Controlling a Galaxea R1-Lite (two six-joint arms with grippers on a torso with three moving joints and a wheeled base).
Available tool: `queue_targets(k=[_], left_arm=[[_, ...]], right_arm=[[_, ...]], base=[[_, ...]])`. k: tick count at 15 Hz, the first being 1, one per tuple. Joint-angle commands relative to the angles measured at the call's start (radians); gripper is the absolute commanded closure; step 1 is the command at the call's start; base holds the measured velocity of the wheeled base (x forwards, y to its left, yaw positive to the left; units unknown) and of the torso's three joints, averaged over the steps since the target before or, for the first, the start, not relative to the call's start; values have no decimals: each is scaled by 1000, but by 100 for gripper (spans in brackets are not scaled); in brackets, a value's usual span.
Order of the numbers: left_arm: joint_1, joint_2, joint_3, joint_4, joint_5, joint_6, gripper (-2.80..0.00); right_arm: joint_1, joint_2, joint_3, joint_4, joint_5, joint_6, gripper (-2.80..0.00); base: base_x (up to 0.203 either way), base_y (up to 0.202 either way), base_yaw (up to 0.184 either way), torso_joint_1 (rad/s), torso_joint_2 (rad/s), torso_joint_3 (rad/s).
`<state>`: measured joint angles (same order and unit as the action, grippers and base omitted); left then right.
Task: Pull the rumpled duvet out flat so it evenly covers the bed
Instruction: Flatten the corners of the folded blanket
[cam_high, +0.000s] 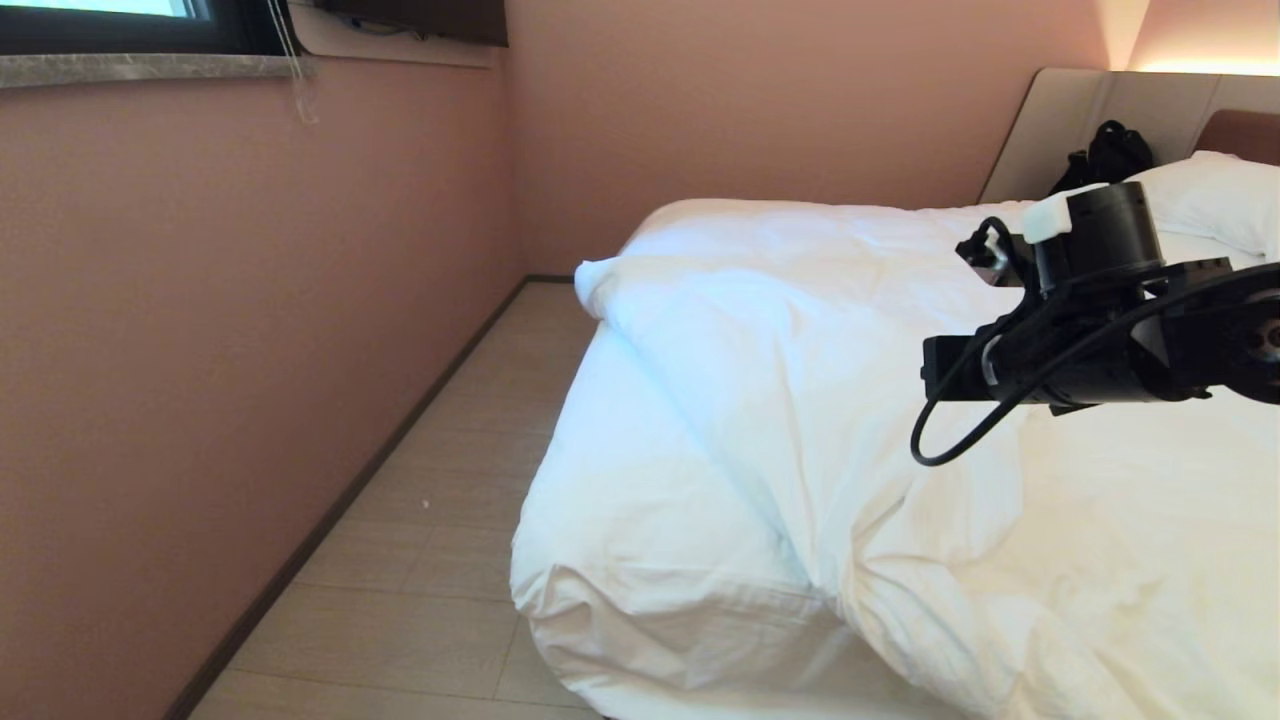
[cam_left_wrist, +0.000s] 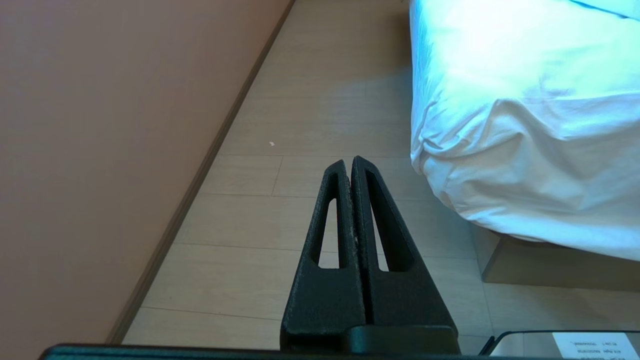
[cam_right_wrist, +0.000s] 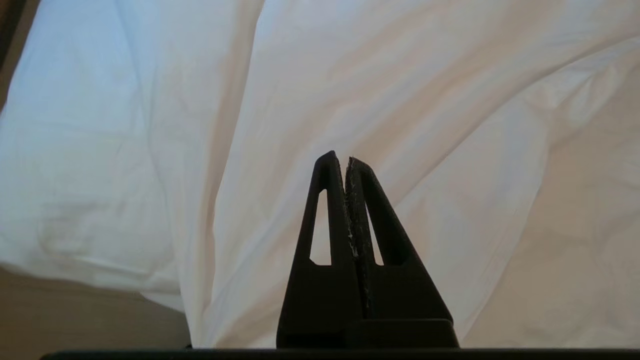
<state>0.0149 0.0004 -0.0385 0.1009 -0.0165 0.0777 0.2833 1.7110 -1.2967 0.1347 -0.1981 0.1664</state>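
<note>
The rumpled duvet (cam_high: 800, 380) lies white and puffy over the bed (cam_high: 1060, 120). A thick folded ridge runs slantwise from the far left corner toward the near side. My right arm (cam_high: 1090, 340) reaches in from the right and hovers above the duvet's middle. In the right wrist view my right gripper (cam_right_wrist: 339, 159) is shut with nothing between its fingers, just above the creased duvet (cam_right_wrist: 450, 125). My left gripper (cam_left_wrist: 349, 161) is shut and empty, parked low over the floor beside the bed's near corner, where the white cover (cam_left_wrist: 525, 150) hangs over the plinth (cam_left_wrist: 525, 265).
A pink wall (cam_high: 200, 350) runs along the left, leaving a strip of pale wood floor (cam_high: 440, 520) between it and the bed. A white pillow (cam_high: 1210, 200) and a black bag (cam_high: 1110, 155) sit at the headboard. A window sill (cam_high: 150, 68) is at the upper left.
</note>
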Motion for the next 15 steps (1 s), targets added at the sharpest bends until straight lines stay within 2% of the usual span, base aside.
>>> queue_targets(k=[1, 4, 8, 10, 15], left_arm=[[0, 1, 0, 0, 0, -1, 0], [0, 1, 0, 0, 0, 1, 0], [0, 1, 0, 0, 0, -1, 0], [0, 1, 0, 1, 0, 0, 0], [0, 0, 0, 0, 0, 1, 0]], right_arm=[[-70, 104, -74, -33, 59, 84, 0], [-153, 223, -177, -31, 102, 155, 0], [-260, 321, -269, -32, 168, 191, 0], [-295, 335, -294, -30, 233, 222, 0], [-343, 362, -310, -35, 280, 228, 0]], base=[[0, 0, 0, 0, 0, 0], [0, 0, 0, 0, 0, 0], [0, 0, 0, 0, 0, 0], [0, 0, 0, 0, 0, 0], [0, 0, 0, 0, 0, 0]])
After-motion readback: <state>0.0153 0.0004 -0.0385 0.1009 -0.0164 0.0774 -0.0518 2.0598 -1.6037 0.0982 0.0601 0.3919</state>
